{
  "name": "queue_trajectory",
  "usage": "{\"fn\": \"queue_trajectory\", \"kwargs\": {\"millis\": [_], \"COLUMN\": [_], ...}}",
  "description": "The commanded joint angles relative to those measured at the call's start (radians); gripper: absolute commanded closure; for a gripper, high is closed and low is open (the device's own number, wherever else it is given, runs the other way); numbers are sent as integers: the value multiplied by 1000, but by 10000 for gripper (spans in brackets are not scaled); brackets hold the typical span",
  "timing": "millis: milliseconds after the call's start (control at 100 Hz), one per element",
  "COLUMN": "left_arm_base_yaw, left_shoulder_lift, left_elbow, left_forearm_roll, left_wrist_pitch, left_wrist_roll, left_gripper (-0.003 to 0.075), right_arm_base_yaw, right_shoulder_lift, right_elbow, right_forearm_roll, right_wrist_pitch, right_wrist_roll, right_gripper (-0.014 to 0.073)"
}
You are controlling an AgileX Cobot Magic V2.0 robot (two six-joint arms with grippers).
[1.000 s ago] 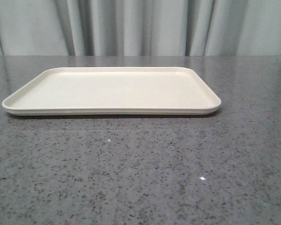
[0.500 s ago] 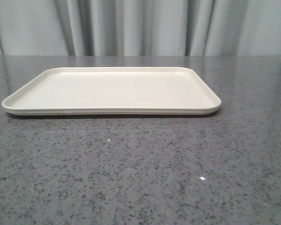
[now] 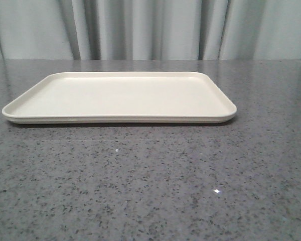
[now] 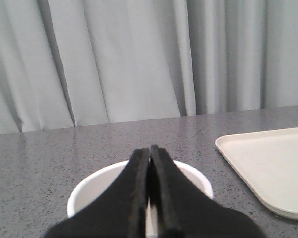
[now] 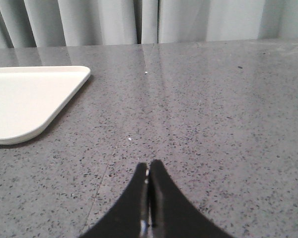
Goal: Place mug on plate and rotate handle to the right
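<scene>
The cream rectangular plate (image 3: pixel 120 96) lies flat on the grey table in the front view; nothing stands on it. One corner of it shows in the left wrist view (image 4: pixel 268 168) and one in the right wrist view (image 5: pixel 30 101). Only the white mug's round rim (image 4: pixel 82 191) shows, in the left wrist view; it stands on the table beside the plate. Its handle and face print are hidden. My left gripper (image 4: pixel 149 150) is shut and empty, right above the mug's opening. My right gripper (image 5: pixel 148 166) is shut and empty over bare table, off the plate's corner.
The speckled grey table (image 3: pixel 155 191) runs back to pale grey curtains (image 3: pixel 150 27). Neither arm nor the mug shows in the front view.
</scene>
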State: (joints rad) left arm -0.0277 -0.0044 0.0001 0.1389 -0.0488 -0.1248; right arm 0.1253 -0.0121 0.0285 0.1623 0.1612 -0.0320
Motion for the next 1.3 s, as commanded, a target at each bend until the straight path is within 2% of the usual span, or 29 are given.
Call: {"fn": "queue_trajectory", "kwargs": {"millis": [0, 530, 880, 990, 1080, 1290], "left_arm_base_yaw": [1, 1, 1, 1, 1, 1], "left_shoulder_lift": [-28, -28, -28, -28, -28, -28], "left_elbow": [9, 9, 9, -1, -28, -142], "left_forearm_roll": [-2, -11, -150, -296, -386, -389], "left_wrist_pitch": [-91, -91, -188, -233, -210, -114], "left_wrist_roll": [-4, -6, -14, -14, -14, -14], "left_gripper": [740, 740, 740, 740, 740, 740], "right_arm_base_yaw": [0, 0, 0, 0, 0, 0], "right_shoulder_lift": [-18, -18, -18, -18, -18, -14], "right_elbow": [-1, -1, -1, -3, -11, -95], "right_forearm_roll": [-9, 0, 42, 112, 157, 164], "right_wrist_pitch": [-85, -86, -130, -149, -161, -177], "right_wrist_roll": [-3, -3, -3, -3, -3, -3], "right_gripper": [706, 706, 706, 706, 706, 706]}}
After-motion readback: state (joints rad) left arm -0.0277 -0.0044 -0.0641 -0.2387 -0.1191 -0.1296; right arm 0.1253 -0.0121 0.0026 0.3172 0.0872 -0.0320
